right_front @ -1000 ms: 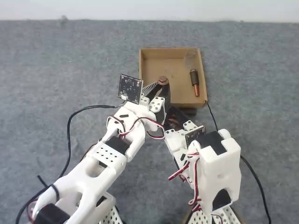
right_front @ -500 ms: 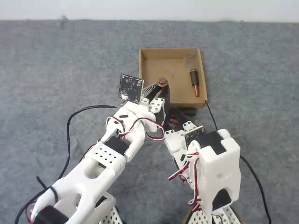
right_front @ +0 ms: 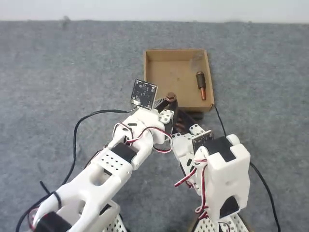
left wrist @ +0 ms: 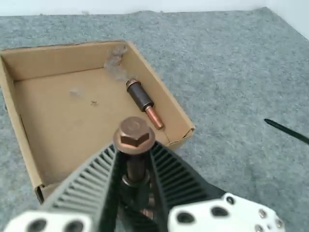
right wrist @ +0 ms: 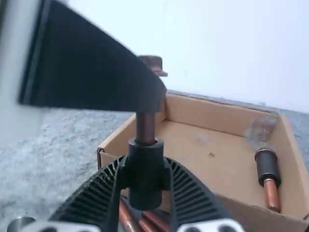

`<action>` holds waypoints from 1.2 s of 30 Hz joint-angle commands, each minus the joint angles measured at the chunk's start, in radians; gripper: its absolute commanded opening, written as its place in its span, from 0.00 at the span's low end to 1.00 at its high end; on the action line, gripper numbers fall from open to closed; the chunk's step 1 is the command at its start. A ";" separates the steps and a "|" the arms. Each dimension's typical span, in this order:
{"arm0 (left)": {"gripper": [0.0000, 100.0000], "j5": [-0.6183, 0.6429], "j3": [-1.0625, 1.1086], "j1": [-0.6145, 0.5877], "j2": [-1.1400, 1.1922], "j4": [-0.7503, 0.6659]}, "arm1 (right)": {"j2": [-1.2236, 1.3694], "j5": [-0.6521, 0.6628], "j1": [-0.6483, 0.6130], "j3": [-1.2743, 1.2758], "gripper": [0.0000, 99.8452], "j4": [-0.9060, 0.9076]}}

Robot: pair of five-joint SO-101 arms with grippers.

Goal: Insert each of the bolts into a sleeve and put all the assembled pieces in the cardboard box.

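Note:
A copper hex-head bolt (left wrist: 134, 133) stands upright, my left gripper (left wrist: 134, 151) shut on its shaft just below the head. Its lower end enters a black sleeve (right wrist: 145, 169), and my right gripper (right wrist: 145, 166) is shut on that sleeve. In the high view the bolt (right_front: 170, 96) and left gripper (right_front: 169, 100) hover at the near edge of the cardboard box (right_front: 146, 72), with the right gripper (right_front: 181, 124) just behind and below. One assembled bolt and sleeve (right_front: 201, 85) lies inside the box by its right wall. Loose copper bolts (right wrist: 137, 220) lie under the right gripper.
The box sits on grey carpet at the table's far middle. A black cable (right_front: 77, 130) loops left of the left arm and another (right_front: 260, 179) trails right of the right arm. A shiny metal end (right wrist: 19, 223) shows low beside the right gripper.
My left gripper has drawn back with the bolt from over the box floor to the box's near edge, closer to the right gripper. The right arm has barely shifted.

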 commanded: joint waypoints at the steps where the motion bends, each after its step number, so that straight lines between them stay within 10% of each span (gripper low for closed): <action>1: 0.01 -0.002 -0.035 0.018 -0.031 0.002 | -0.064 -0.005 0.024 -0.012 0.01 -0.025; 36: 0.02 -0.003 0.056 0.034 -0.023 0.008 | -0.073 0.000 0.053 -0.012 0.01 -0.030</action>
